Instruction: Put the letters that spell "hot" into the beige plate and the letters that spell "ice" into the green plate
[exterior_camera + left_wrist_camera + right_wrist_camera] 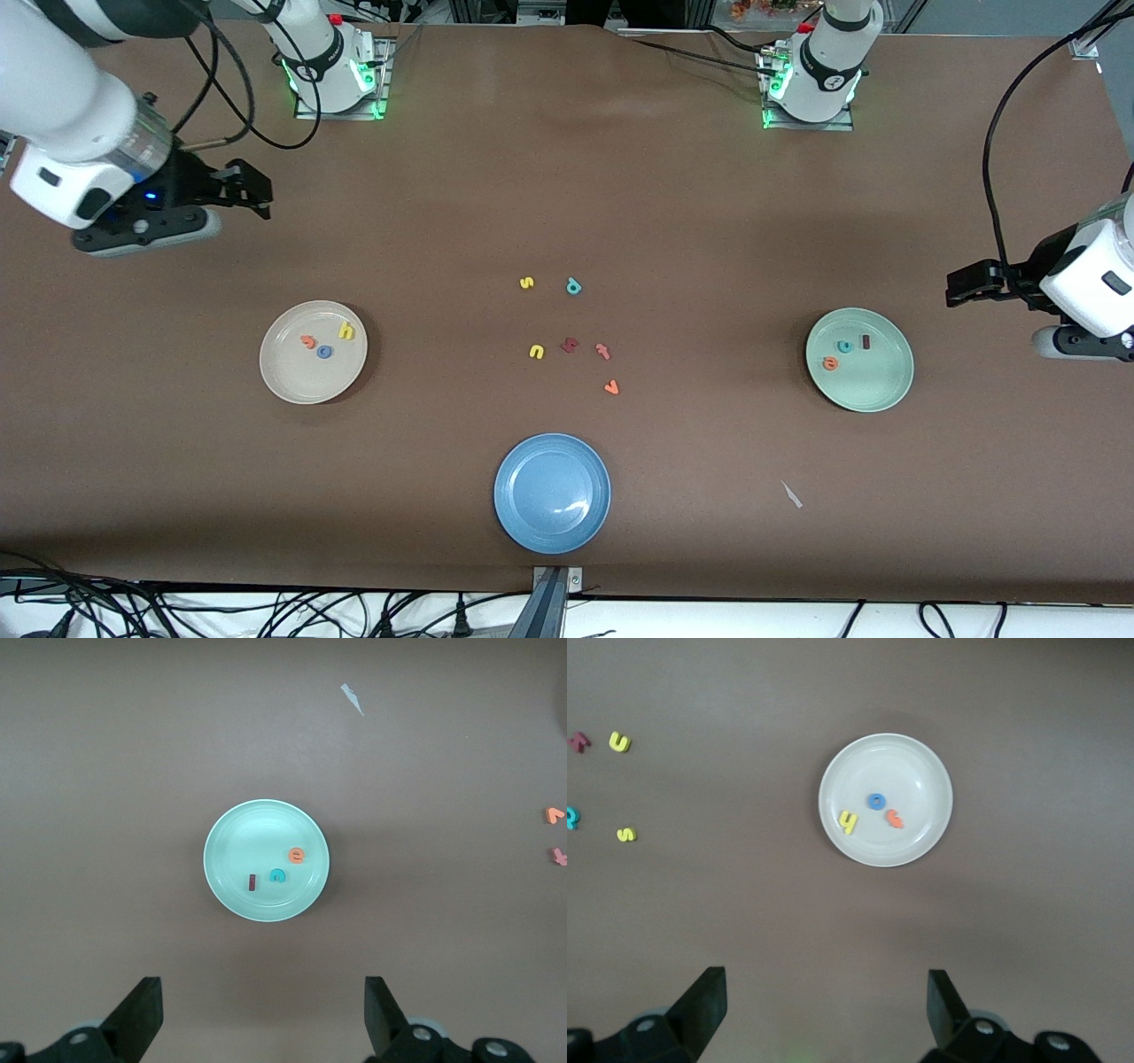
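The beige plate (301, 383) (897, 755) holds the yellow "h" (346, 331) (848, 822), the blue "o" (324, 352) (876, 801) and the orange "t" (307, 341) (896, 819). In the green plate (875, 392) (257, 826) lie the dark red "i" (866, 340) (253, 882), the teal "c" (845, 346) (277, 875) and the orange "e" (829, 362) (297, 855). My right gripper (252, 190) (826, 1010) hangs open and empty over bare table at the right arm's end. My left gripper (966, 288) (263, 1014) hangs open and empty over bare table at the left arm's end.
A blue plate (516, 523) sits near the front edge. Mid-table lie a yellow "s" (526, 283), teal "p" (573, 285), yellow "u" (536, 352), dark red angular letter (569, 345), salmon-pink letter (603, 351) and an orange piece (611, 386). A white scrap (791, 494) lies nearer the camera.
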{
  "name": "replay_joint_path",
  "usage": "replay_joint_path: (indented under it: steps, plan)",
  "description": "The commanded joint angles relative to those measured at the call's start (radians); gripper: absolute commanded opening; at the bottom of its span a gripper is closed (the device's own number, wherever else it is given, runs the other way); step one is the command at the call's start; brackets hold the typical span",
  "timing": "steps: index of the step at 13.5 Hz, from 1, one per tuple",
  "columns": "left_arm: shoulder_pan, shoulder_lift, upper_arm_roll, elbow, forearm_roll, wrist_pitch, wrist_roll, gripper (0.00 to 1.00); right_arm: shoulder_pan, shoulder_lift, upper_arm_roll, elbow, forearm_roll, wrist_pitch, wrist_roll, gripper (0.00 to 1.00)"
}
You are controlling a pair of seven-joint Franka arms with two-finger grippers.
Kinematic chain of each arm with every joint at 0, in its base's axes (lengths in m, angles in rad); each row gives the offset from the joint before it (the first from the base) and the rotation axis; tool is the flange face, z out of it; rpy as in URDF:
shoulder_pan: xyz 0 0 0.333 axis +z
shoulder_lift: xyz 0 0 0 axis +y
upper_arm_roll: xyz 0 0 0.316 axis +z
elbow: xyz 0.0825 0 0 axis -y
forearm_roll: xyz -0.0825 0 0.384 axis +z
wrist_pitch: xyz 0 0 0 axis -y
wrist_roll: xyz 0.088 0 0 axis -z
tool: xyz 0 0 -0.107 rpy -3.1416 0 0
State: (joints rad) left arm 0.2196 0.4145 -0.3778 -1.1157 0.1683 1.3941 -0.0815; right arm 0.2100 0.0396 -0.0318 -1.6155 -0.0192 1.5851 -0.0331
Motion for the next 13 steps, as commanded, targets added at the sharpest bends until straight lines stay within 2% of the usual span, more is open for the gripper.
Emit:
replay_joint_path:
  steps: [1, 4, 6, 7, 9, 13]
  plan:
    - [0.0, -0.005, 0.002, 0.017, -0.021, -0.015, 0.022, 1.0, -0.113, 0.008, 0.076, 0.028, 0.016, -0.031, -0.025, 1.0]
    - [-0.005, -0.016, 0.005, 0.017, -0.03, -0.012, 0.025, 1.0, -0.113, 0.014, 0.076, 0.025, 0.004, -0.024, -0.019, 1.0]
    - [-0.02, -0.043, 0.034, 0.014, -0.119, -0.009, 0.02, 1.0, -0.116, 0.02, 0.073, 0.029, -0.001, -0.024, -0.021, 1.0]
    - [-0.061, -0.052, 0.086, 0.002, -0.122, -0.006, 0.02, 1.0, -0.118, 0.023, 0.073, 0.031, -0.011, -0.022, -0.021, 1.0]
    - [-0.187, -0.075, 0.242, -0.015, -0.131, -0.004, 0.023, 1.0, -0.123, 0.023, 0.073, 0.031, -0.013, -0.031, -0.018, 1.0]
    - [-0.131, -0.131, 0.247, -0.131, -0.191, 0.049, 0.084, 1.0, -0.124, 0.028, 0.03, 0.031, 0.001, -0.036, -0.014, 1.0]
